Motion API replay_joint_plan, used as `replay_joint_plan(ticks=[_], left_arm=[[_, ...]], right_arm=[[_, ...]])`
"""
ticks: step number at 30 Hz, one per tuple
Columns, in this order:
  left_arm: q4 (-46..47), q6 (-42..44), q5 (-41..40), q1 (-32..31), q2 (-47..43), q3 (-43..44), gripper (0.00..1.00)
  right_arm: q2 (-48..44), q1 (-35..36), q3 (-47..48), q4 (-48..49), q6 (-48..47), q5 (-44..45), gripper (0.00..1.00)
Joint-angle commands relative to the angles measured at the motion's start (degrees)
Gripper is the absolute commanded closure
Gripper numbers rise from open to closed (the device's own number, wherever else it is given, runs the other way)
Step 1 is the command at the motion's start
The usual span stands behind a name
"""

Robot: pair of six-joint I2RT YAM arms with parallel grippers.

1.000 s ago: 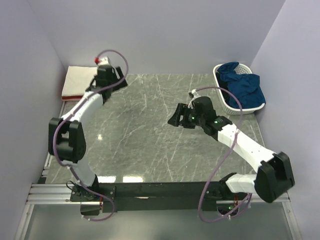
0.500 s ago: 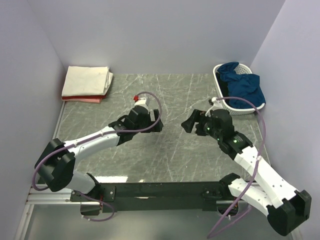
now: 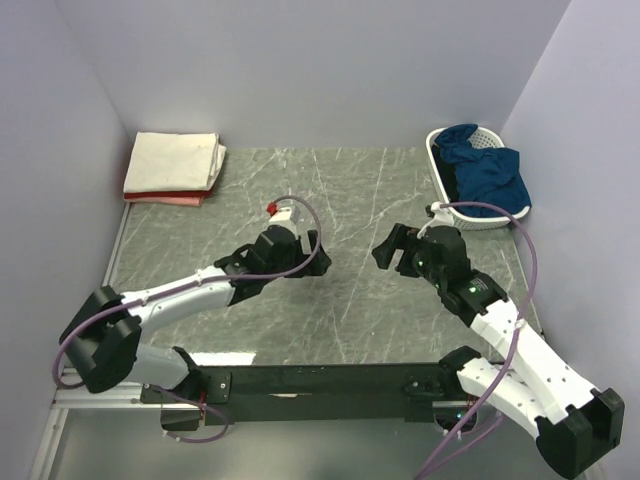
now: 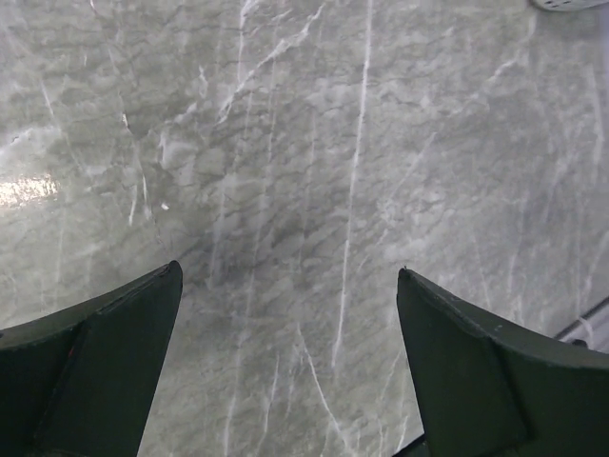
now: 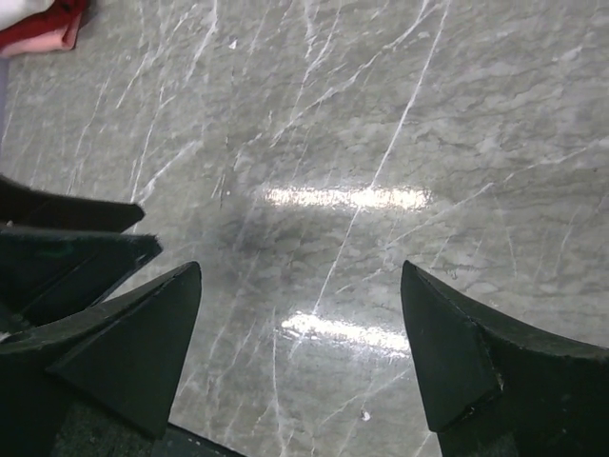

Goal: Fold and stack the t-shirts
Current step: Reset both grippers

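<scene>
Near: both arms reach low over the grey marble-patterned tabletop (image 3: 330,190), tips facing each other mid-table.
- Left gripper (image 3: 312,256): jaws spread wide, nothing held. Its wrist view shows only bare stone below.
- Right gripper (image 3: 388,248): also spread wide and empty, just beside the left one but apart from it.

Far left corner: the folded pile. The large cream t-shirt (image 3: 175,160) lies on top, with the red t-shirt (image 3: 150,192) and the pale pink t-shirt (image 3: 188,200) showing as thin edges beneath. The pile looks square enough, so leave it be.

Far right corner: the white slatted plastic basket (image 3: 458,212) has a dark blue cloth (image 3: 490,175) heaped in it and hanging over the rim. I can't tell whether it is a shirt, but I judge it the next item.

How to do it, as I judge:
- Send your right arm, which is nearer.
- Pinch the overhanging fold, not the slats.
- Lift high before you pull, or the basket may drag along.
- Spread the cloth on the open centre and bring your left arm in for the opposite corner.
</scene>
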Motion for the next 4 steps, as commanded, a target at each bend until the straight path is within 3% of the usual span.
replay_joint_plan(ticks=[1, 4], left_arm=[[6.9, -0.2, 2.1, -0.2, -5.5, -2.6, 0.0], [5.4, 0.0, 0.5, -0.3, -8.6, -2.6, 0.01]], right_arm=[[-1.4, -0.3, 0.1, 1.3, 0.1, 3.0, 0.08], [-1.6, -0.3, -0.1, 0.8, 0.2, 3.6, 0.08]])
